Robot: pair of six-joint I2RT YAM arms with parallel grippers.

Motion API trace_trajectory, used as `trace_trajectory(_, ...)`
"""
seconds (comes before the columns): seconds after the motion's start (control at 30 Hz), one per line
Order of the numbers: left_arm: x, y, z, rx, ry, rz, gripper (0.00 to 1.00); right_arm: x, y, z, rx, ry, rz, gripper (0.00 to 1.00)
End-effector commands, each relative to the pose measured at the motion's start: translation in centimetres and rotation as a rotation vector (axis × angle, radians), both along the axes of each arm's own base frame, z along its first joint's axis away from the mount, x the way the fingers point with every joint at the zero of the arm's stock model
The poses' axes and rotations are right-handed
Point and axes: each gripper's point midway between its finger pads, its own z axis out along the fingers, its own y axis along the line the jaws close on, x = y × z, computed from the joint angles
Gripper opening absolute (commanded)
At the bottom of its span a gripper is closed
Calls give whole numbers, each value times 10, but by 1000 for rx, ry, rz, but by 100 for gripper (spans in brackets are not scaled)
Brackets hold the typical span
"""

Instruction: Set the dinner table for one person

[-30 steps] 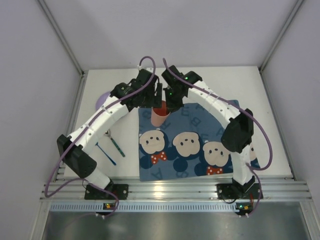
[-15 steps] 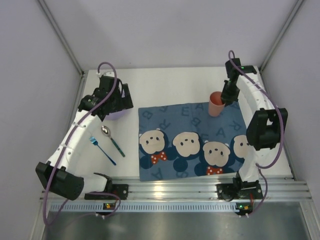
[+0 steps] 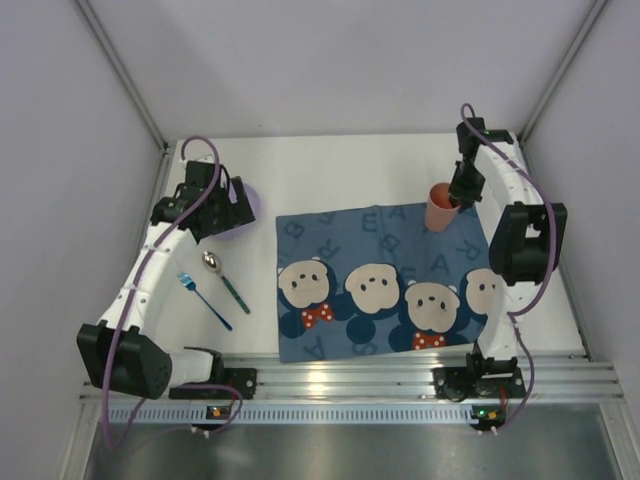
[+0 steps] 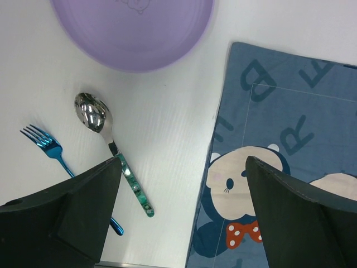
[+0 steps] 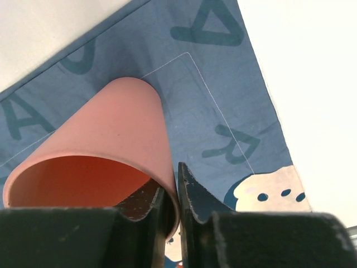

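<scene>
Right gripper point(image 5: 175, 174) pinches cup point(image 5: 111, 134) above dinner table point(image 3: 350, 170).

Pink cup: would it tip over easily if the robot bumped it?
Probably tippy: the pink cup looks narrower at its base than its rim, and seems to stand on a soft cloth placemat. It is likely light and stiff: the right gripper pinches only its thin wall, which shows no denting.
</scene>
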Motion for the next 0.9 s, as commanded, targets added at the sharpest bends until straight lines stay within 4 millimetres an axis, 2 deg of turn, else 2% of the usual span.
trace_trajectory(0.0,17,4,7,-27,-48,8,98,1,-5,2,-16,-10,-7,18)
trace_trajectory(0.03,19,6,8,-26,-52,16,97,1,-6,4,-17,-17,-11,33)
trace_trajectory(0.1,24,11,8,-22,-59,35,98,1,-5,17,-15,-45,-12,50)
trace_trajectory(0.13,26,13,8,-19,-59,41,97,-1,-4,22,-12,-54,-18,75)
trace_trajectory(0.23,33,22,6,-19,-55,69,97,-8,-4,51,0,-104,-26,98)
trace_trajectory(0.3,37,33,1,-26,-45,112,97,-12,0,76,19,-159,-23,100)
trace_trajectory(0.37,40,40,-7,-47,-32,134,97,-19,5,93,32,-185,-18,100)
trace_trajectory(0.4,45,49,-11,-56,-32,159,97,-25,8,109,39,-223,-10,100)
trace_trajectory(0.43,48,47,-14,-66,-30,157,96,-31,15,115,45,-228,5,100)
trace_trajectory(0.47,49,60,-18,-72,-26,190,96,-37,18,121,50,-235,16,100)
trace_trajectory(0.5,52,65,-28,-86,-6,201,96,-46,21,135,51,-267,24,100)
trace_trajectory(0.57,59,71,-36,-92,-5,213,95,-63,30,137,50,-260,44,100)
trace_trajectory(0.6,61,76,-47,-100,19,228,95,-73,35,147,61,-289,60,100)
trace_trajectory(0.67,68,83,-57,-118,18,246,95,-93,43,141,60,-254,91,100)
trace_trajectory(0.7,70,88,-67,-140,36,261,95,-104,46,147,75,-275,105,100)
trace_trajectory(0.73,77,92,-69,-144,19,266,94,-116,50,137,80,-243,121,100)
trace_trajectory(0.77,80,95,-74,-144,21,271,93,-124,51,135,86,-242,129,100)
trace_trajectory(0.8,83,102,-87,-140,42,284,93,-135,52,143,109,-277,137,100)
trace_trajectory(0.83,87,98,-92,-172,47,263,92,-144,52,131,114,-259,144,100)
trace_trajectory(0.87,93,101,-102,-177,58,265,92,-154,50,137,119,-296,147,100)
